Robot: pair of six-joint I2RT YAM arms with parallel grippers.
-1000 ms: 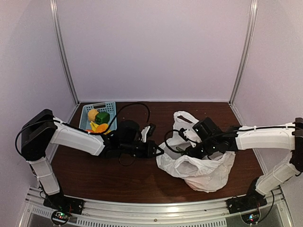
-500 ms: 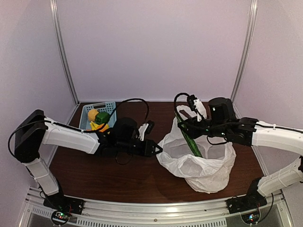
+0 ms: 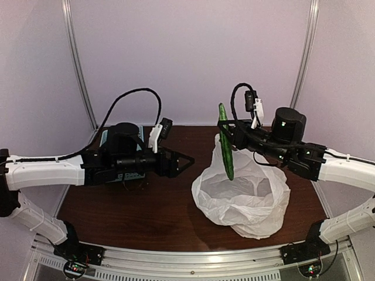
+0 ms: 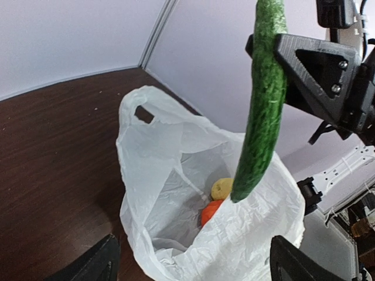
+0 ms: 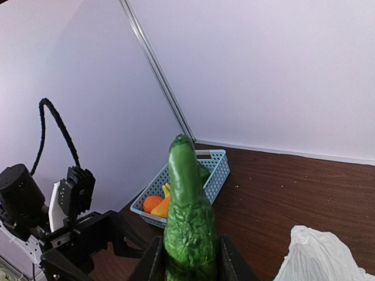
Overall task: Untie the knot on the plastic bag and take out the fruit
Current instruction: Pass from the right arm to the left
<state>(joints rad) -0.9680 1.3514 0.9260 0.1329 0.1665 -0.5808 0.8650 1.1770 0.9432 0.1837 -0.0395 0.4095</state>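
The plastic bag point(image 3: 249, 199) sits right of centre with its mouth wide open; no knot shows. My right gripper point(image 3: 226, 132) is shut on a long green fruit point(image 3: 228, 159), which hangs upright above the bag's left rim. In the right wrist view that green fruit point(image 5: 187, 199) fills the gap between the fingers point(image 5: 153, 260). My left gripper point(image 3: 186, 161) hovers open left of the bag, touching nothing. Its wrist view looks into the bag point(image 4: 164, 170), where a yellow fruit point(image 4: 221, 188) and an orange fruit point(image 4: 210, 212) lie, with the green fruit point(image 4: 261, 117) hanging above.
A blue basket point(image 5: 218, 171) stands at the back left corner holding an orange piece point(image 5: 152, 203) and other produce. In the top view the left arm point(image 3: 53, 171) covers most of it. Pale walls enclose the dark wooden table point(image 3: 146, 211).
My right gripper has lifted the long green fruit up out of the bag. My left gripper let go of the bag's rim, opened wide and drew back to the left and upward.
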